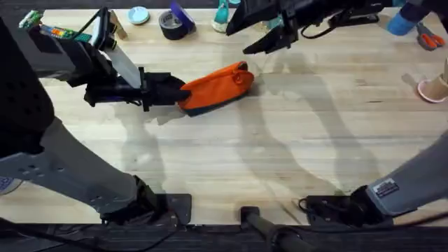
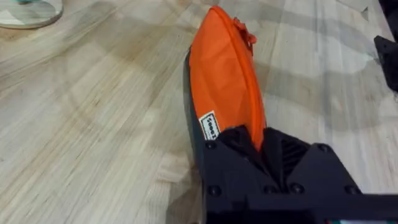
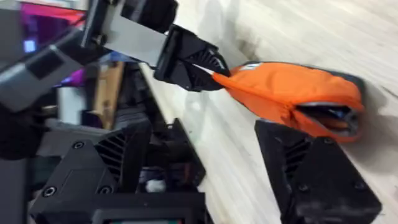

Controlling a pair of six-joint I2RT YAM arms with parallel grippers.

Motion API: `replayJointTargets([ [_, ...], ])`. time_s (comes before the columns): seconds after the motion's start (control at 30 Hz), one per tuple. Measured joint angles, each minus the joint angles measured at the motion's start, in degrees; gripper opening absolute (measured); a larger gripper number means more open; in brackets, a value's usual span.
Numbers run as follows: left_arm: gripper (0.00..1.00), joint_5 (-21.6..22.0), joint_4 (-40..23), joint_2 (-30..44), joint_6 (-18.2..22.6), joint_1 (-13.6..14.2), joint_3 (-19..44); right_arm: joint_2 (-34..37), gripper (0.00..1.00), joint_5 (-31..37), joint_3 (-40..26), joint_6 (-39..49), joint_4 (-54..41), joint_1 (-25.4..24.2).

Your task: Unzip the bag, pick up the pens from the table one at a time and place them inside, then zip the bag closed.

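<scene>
Left end effector (image 1: 171, 91) clamped on one bag (image 1: 217, 85); right end effector (image 3: 205, 162) apart

The left arm reached from its base at the lower left up and across toward the middle, its forearm lying low and nearly level. Its black two-finger left gripper (image 1: 175, 92) was clamped on the near end of the small oblong orange fabric pouch (image 1: 218, 85) (the fabric pinched between the fingers (image 2: 292, 155), as the left wrist view showed). The right arm rose from the lower right and stretched far forward, held high. Its black two-finger right gripper (image 3: 205, 168) hung spread wide, the fingers (image 3: 311, 168) well apart and grasping nothing.
</scene>
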State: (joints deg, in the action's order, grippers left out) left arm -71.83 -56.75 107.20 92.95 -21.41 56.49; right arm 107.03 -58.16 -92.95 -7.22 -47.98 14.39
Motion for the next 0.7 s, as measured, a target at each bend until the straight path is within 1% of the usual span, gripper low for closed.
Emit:
replayJointTargets([
  [0.2,0.041,-0.02,0.00,0.00,-0.01,0.00,0.00,-5.44,0.997,9.92,-0.02,0.22,-2.63,1.80],
  [0.33,0.041,-0.02,0.02,0.00,-0.04,0.00,0.00,-7.52,0.997,16.89,0.00,0.32,-4.49,3.48],
  [0.57,0.041,0.00,0.04,0.00,-0.15,0.00,0.00,-9.16,0.997,29.20,-0.02,0.23,-7.00,7.47],
  [0.7,0.041,-0.01,0.04,0.00,-0.15,0.00,0.00,-9.31,0.997,37.67,-0.01,-1.96,-8.17,10.67],
])
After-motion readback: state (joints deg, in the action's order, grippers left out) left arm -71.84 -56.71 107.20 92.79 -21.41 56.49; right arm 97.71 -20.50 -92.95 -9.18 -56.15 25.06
